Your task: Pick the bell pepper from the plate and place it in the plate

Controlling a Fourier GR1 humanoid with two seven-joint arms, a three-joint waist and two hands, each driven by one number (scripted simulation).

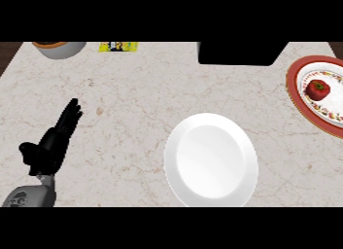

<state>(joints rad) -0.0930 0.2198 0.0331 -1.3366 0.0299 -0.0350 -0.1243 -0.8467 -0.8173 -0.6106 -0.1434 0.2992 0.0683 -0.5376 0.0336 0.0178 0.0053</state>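
While L hand [50, 141] rests lower left, fingers straight & together, bell pepper [318, 89] on red-rimmed plate [291, 80] points stem twd far edge.

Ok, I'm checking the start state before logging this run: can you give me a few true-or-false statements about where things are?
1. The red bell pepper lies on the red-rimmed plate. True.
2. The white plate stands left of the left hand. False: it stands to that hand's right.
3. The left hand is curled round the pepper. False: its fingers are straight, far from the pepper.
4. The right hand does not show in the view. True.
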